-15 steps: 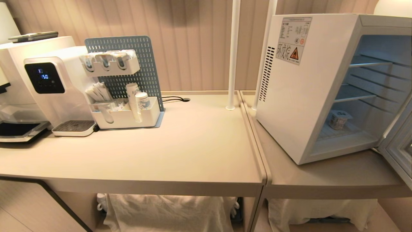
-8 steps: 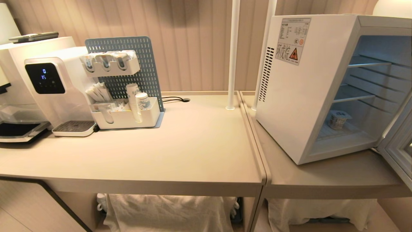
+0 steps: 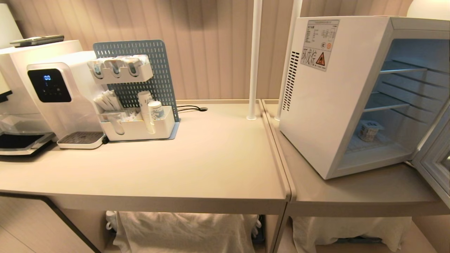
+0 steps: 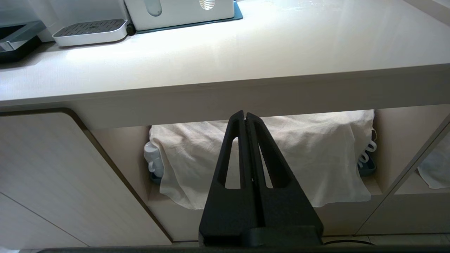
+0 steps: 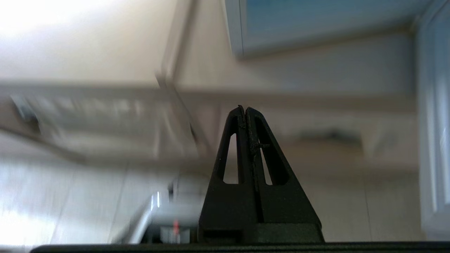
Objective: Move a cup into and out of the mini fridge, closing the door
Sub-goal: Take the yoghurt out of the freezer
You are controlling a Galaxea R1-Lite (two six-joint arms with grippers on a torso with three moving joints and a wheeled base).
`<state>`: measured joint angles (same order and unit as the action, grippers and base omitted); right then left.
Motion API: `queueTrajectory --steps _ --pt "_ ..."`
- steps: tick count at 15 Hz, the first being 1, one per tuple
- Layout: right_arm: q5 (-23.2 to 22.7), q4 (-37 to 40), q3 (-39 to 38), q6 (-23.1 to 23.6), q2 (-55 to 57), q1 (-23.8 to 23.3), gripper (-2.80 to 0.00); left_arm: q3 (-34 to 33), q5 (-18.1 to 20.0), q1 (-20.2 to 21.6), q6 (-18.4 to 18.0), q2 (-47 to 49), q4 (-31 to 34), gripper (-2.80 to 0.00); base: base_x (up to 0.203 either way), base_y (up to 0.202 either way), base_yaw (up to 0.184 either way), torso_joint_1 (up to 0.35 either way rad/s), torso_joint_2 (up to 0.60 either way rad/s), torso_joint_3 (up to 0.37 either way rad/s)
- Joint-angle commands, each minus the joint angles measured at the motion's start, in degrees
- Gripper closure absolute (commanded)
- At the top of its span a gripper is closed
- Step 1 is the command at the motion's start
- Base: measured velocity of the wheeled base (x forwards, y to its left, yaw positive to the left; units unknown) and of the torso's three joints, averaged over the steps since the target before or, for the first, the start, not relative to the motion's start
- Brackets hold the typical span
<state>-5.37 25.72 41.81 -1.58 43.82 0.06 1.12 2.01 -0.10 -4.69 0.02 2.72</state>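
The tiny white foil-lidded plastic cup [image 3: 369, 130] is sitting on the floor of the white boxy mini fridge [image 3: 328, 105], whose glass-windowed door [image 3: 434, 165] is hanging open. Both black end effectors, left [image 4: 245, 114] and right [image 5: 245, 108], are staying fully closed, gripping nothing, below the beige desk [image 3: 211, 165].

Head view high above counter [image 3: 211, 168]; wrist views low, facing its front edge.

The mini fridge [image 3: 327, 105] carries a white label [image 3: 319, 44] high on its side wall, near the back top corner: small printed lines too fine to read, large handwritten characters and a yellow warning triangle. The water dispenser [image 3: 66, 95], at the desk's left end, shows "00" in blue on its black display [image 3: 49, 85].
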Motion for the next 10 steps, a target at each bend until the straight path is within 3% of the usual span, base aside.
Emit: queueTrajectory --steps 1,3,4,8,10 --pt "0.29 1.26 2.49 0.63 24.26 -1.38 0.00 0.02 0.01 0.01 -0.06 -0.02 0.01 0.00 0.000 0.000 0.000 0.000 0.00 0.000" --pt "2.04 -4.69 2.81 0.53 36.14 -4.08 0.00 0.02 0.01 0.01 0.11 -0.02 0.01 0.00 0.000 0.000 0.000 0.000 0.00 0.000" --pt "3.32 -12.42 2.09 -0.62 41.38 -5.30 0.00 0.02 0.01 0.09 -0.15 -0.02 0.01 0.00 0.000 0.000 0.000 0.000 0.00 0.000" --pt "5.57 -61.05 -5.03 -4.33 55.70 -7.27 0.00 0.02 0.01 0.10 -0.06 -0.02 0.01 0.00 0.000 0.000 0.000 0.000 0.00 0.000" --pt "7.46 -75.62 -5.43 -4.34 64.67 -7.66 0.00 -0.07 0.01 0.08 0.49 -0.02 0.01 0.00 0.000 0.000 0.000 0.000 0.00 0.000"
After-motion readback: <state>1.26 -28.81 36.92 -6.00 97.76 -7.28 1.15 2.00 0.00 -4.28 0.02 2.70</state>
